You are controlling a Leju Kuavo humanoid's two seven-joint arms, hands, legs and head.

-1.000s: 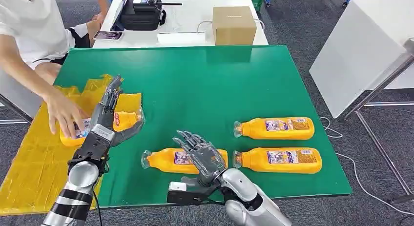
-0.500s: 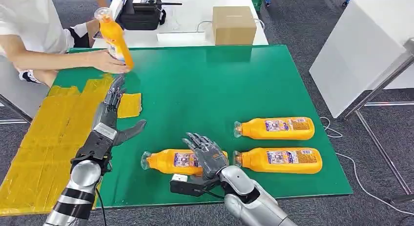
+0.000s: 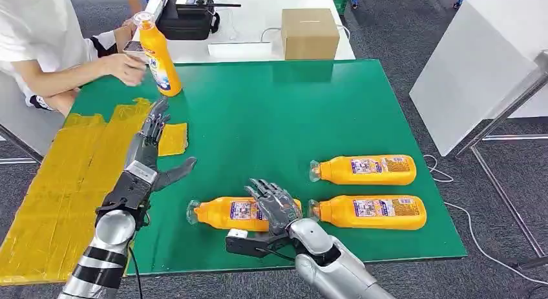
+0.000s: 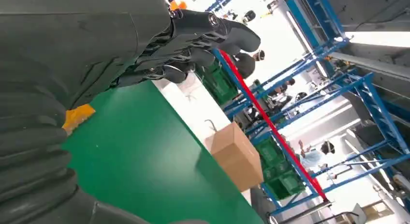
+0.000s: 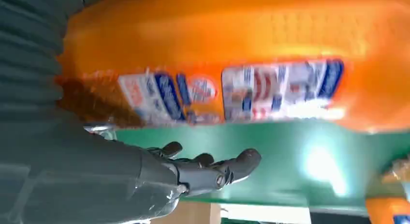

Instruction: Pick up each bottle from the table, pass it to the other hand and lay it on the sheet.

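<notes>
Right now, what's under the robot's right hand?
The right hand is over an orange bottle lying on the green table. The fingers cover part of its label.

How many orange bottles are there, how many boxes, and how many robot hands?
Orange bottles: 4, one standing at the far left of the table, three lying down
Cardboard boxes: 1
Robot hands: 2, left hand, right hand
Total: 7
</notes>
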